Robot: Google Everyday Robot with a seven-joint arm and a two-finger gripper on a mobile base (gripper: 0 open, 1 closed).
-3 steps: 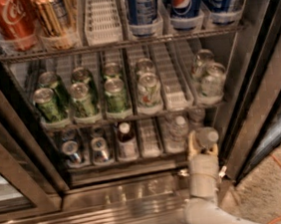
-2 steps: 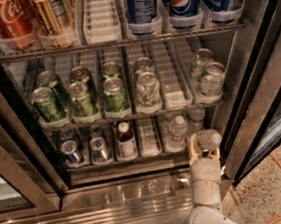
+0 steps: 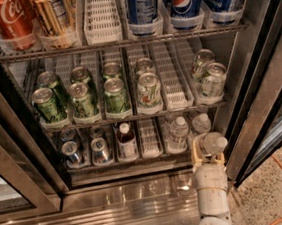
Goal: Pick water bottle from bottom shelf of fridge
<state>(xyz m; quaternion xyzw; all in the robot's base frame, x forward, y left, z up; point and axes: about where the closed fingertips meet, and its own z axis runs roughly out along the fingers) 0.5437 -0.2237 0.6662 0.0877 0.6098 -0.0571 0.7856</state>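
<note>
One thing mattered here: how the gripper (image 3: 207, 150) sat against the water bottle (image 3: 213, 142). The gripper was at the front lip of the bottom shelf (image 3: 149, 139), at its right end, with the arm rising from below in front of the fridge (image 3: 130, 198) base panel. What looked like the water bottle was right at its tip, clamped in the closed gripper.

Just behind, deeper in the same lane, stood a second clear bottle (image 3: 201, 123), and a third one (image 3: 177, 130) stood a lane to the left. The dark bottle (image 3: 126, 141) and the silver cans (image 3: 83, 152) were well off to the left, out of the way.

My guess is the coming move was a straight pull out toward the room. The dark door frame (image 3: 260, 102) was close on the right.
</note>
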